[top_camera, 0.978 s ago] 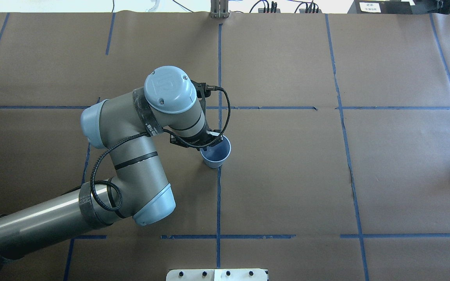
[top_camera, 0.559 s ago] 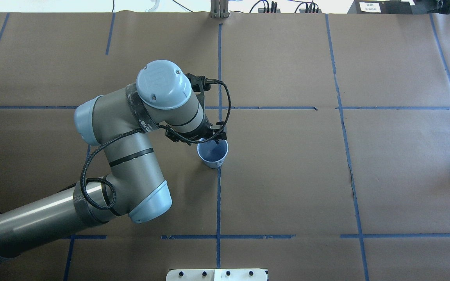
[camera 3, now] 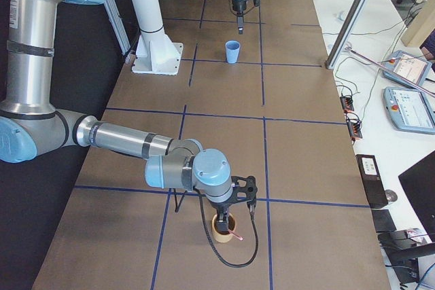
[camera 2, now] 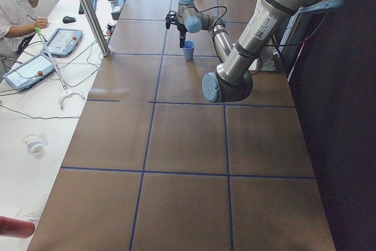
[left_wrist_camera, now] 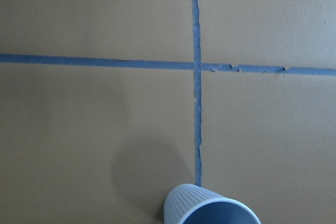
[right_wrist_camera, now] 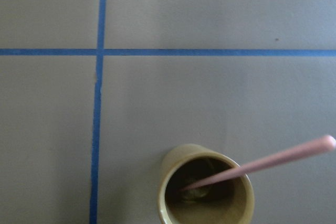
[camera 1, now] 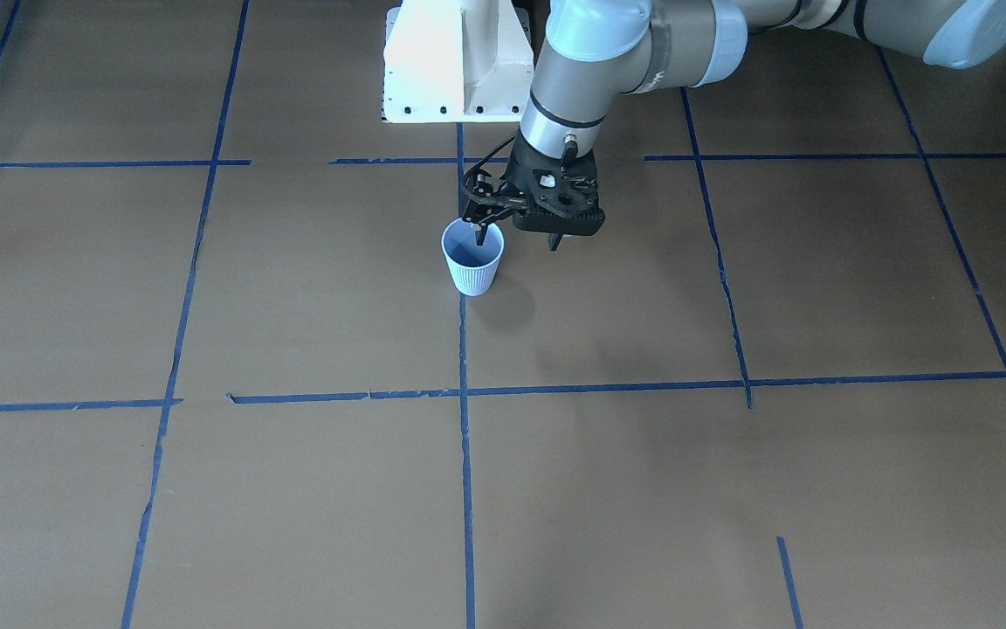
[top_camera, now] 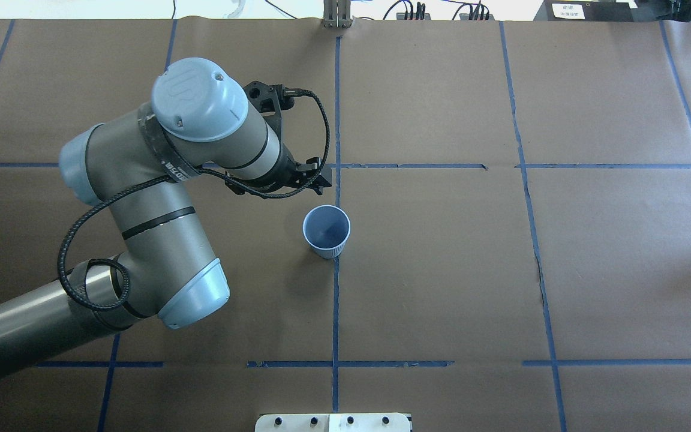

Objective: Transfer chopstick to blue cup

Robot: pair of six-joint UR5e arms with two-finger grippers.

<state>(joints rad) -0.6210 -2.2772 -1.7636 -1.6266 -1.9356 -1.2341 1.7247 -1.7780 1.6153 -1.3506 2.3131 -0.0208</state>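
Note:
The light-blue ribbed cup [camera 1: 471, 262] stands upright and empty at the table's middle [top_camera: 326, 231]; its rim shows at the bottom of the left wrist view [left_wrist_camera: 210, 211]. My left gripper [camera 1: 518, 240] [top_camera: 314, 181] is open and empty, raised just beside the cup. A pink chopstick [right_wrist_camera: 262, 163] leans in a tan cup [right_wrist_camera: 207, 192] at the table's right end [camera 3: 224, 229]. My right gripper [camera 3: 221, 214] hovers right above that tan cup. I cannot tell whether it is open or shut.
The white robot base [camera 1: 455, 61] stands at the table's robot side. Blue tape lines cross the brown paper. A side bench with tablets [camera 3: 408, 106] and a seated operator [camera 2: 14, 10] runs along the table's far side.
My left gripper was down at the blue cup's rim. It has risen and moved slightly aside. The cup shifted slightly and now stands free.

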